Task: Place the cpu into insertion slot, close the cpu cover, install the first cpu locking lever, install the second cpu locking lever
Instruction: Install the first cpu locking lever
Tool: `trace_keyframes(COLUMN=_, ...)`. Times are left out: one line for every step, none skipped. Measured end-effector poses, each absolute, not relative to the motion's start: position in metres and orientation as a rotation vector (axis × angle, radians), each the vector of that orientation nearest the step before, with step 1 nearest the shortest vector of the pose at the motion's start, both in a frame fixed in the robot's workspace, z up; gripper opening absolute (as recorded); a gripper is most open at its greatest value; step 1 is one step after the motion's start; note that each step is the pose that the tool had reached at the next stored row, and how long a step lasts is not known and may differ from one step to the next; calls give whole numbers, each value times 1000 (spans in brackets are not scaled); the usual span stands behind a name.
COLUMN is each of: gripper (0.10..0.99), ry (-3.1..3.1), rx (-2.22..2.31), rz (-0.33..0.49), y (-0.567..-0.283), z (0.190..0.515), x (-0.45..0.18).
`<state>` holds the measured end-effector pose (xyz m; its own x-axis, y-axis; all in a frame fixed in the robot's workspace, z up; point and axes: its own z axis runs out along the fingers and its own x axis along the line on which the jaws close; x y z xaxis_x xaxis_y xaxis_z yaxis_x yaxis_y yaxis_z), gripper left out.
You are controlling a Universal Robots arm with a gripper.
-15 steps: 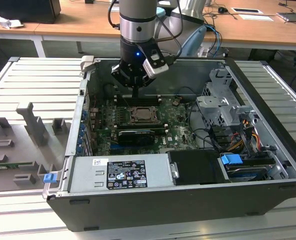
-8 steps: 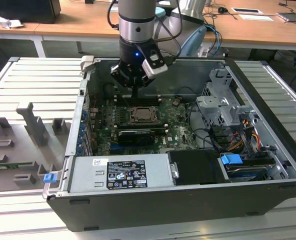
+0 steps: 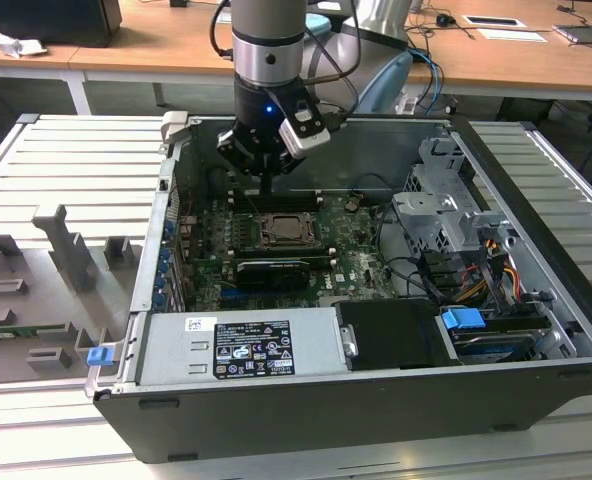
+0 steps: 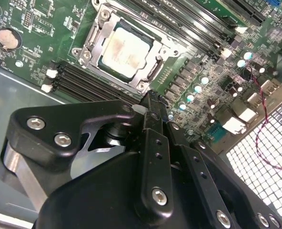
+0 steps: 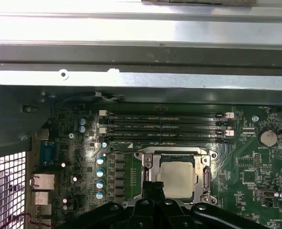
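Just beyond the closed jaws, the cpu (image 4: pixel 123 49) sits socketed.

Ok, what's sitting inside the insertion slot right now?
The small square pale silver-beige cpu lies in the silver-rimmed square insertion slot. What lies beneath it is hidden, and the black pincer covers part of the slot's edge in the first wrist view.

Pale silver-beige cpu (image 4: pixel 123 51), green circuit board (image 4: pixel 34 45)
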<state>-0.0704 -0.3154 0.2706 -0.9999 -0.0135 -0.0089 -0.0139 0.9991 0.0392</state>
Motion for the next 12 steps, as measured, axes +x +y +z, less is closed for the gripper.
trace_keyframes(gripper=106, ry=3132, rx=-21, rz=62, y=-315, z=270, x=-72)
trace_keyframes(gripper=106, ry=3131, rx=-22, rz=61, y=-315, z=270, x=-74)
trace_keyframes(gripper=106, ry=3126, rx=-22, rz=61, y=-315, z=270, x=-80)
trace_keyframes(gripper=106, ry=3121, rx=-22, rz=61, y=-315, z=269, x=-87)
trace_keyframes(gripper=106, ry=3119, rx=-22, rz=62, y=-315, z=268, x=-88)
trace_keyframes(gripper=106, ry=3119, rx=-22, rz=61, y=-315, z=267, x=-88)
trace_keyframes(gripper=106, ry=3119, rx=-22, rz=61, y=-315, z=266, x=-88)
trace_keyframes(gripper=106, ry=3119, rx=-22, rz=61, y=-315, z=264, x=-89)
trace_keyframes(gripper=106, ry=3119, rx=-22, rz=61, y=-315, z=262, x=-89)
trace_keyframes(gripper=106, ry=3119, rx=-22, rz=61, y=-315, z=259, x=-89)
trace_keyframes(gripper=106, ry=3119, rx=-22, rz=61, y=-315, z=257, x=-89)
trace_keyframes(gripper=106, ry=3119, rx=-22, rz=61, y=-315, z=254, x=-89)
